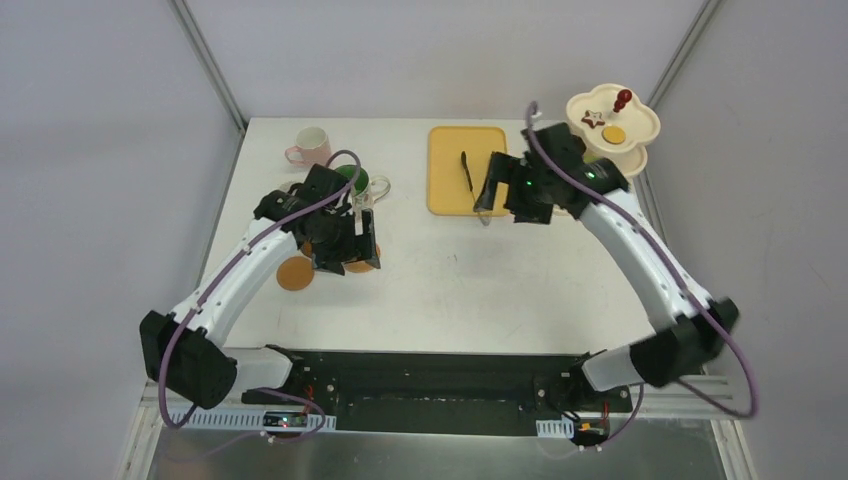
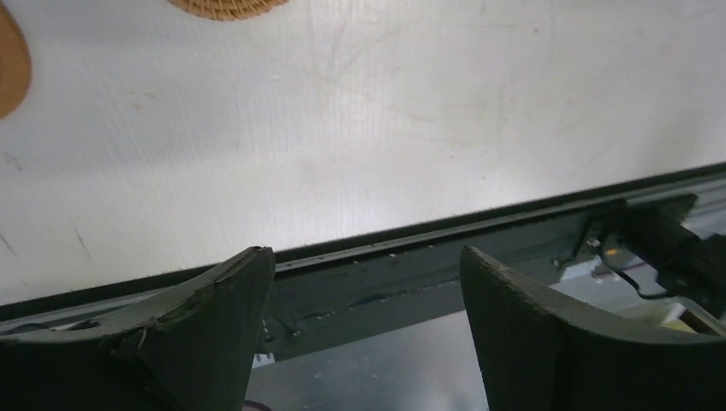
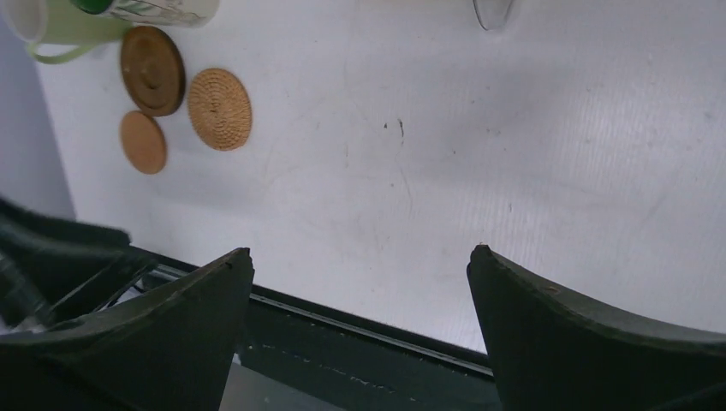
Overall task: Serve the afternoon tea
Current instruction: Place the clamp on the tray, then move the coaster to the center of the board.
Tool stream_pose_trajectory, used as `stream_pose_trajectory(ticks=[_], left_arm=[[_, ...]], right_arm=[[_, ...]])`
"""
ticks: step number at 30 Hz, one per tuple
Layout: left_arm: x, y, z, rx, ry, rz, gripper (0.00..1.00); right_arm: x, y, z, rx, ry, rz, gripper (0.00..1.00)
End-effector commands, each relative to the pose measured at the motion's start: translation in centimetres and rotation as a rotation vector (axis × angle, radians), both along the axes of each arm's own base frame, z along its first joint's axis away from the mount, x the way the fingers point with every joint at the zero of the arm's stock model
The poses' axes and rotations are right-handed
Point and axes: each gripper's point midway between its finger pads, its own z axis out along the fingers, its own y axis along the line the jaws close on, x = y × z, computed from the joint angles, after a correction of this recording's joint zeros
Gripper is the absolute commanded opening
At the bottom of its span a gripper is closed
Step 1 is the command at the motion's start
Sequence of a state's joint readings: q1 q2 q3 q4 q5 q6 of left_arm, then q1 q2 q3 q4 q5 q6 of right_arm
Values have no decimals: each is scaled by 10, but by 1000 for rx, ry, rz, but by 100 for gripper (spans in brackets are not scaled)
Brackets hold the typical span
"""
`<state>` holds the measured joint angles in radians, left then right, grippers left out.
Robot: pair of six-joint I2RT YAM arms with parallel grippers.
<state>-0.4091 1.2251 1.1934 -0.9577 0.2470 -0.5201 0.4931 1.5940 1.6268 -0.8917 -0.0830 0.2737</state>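
Note:
My left gripper (image 1: 345, 262) (image 2: 368, 257) hovers open and empty over the coasters at the table's left; a woven coaster (image 2: 227, 7) lies beyond its fingertips (image 2: 248, 274). One brown coaster (image 1: 294, 273) lies just left of it. Behind my left arm stand the green-lined patterned mug (image 1: 352, 180) and the pink mug (image 1: 312, 146). My right gripper (image 1: 485, 203) (image 3: 360, 253) is open and empty at the yellow tray's right edge. It looks across at three coasters (image 3: 219, 109) and two mugs (image 3: 51, 26). The cream stand (image 1: 612, 125) with its red knob holds toy pastries at back right.
The yellow tray (image 1: 450, 195) lies at the back middle with black tongs (image 1: 468, 170) on it. The black rail (image 1: 430, 375) runs along the table's near edge. Grey walls close in on both sides.

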Motion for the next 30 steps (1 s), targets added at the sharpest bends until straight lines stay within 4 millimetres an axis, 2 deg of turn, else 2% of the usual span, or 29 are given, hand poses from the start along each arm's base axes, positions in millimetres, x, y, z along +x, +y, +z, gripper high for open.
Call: stream_pose_trajectory(ticks=[1,3,7,9,13,16,18,21,22,24,28,30], left_arm=[[34,12,-21,160,-105,-16,81],[47,14,-35,198,-115,-3,77],[74,15,-68,260,-106,74,62],[88,16,-85,288,-113,109,49],[109,27,-115,377,-125,204,31],[120,30,-130,400,-141,256,26],[123,31,-141,424,-128,260,25],[119,22,-161,441,-60,187,14],[114,17,-166,442,-36,156,12],[101,-8,-176,384,-2,76,11],[64,-85,-186,163,78,-120,13],[50,-121,-180,116,89,-222,13]], right_arm=[[-45,-25,32,171,-53,-80,100],[-60,-30,29,181,-57,-61,100],[-85,-33,18,188,-15,-6,100],[-91,-32,19,202,-19,24,100],[-94,-22,23,259,-33,75,100],[-93,-17,21,292,-36,100,100],[-92,-16,19,291,-30,111,100],[-89,-21,10,253,-20,106,100],[-87,-24,6,235,-17,95,100],[-83,-30,-2,197,-17,72,100],[-74,-44,-14,132,-21,-16,100],[-73,-51,-26,107,-3,-72,100]])
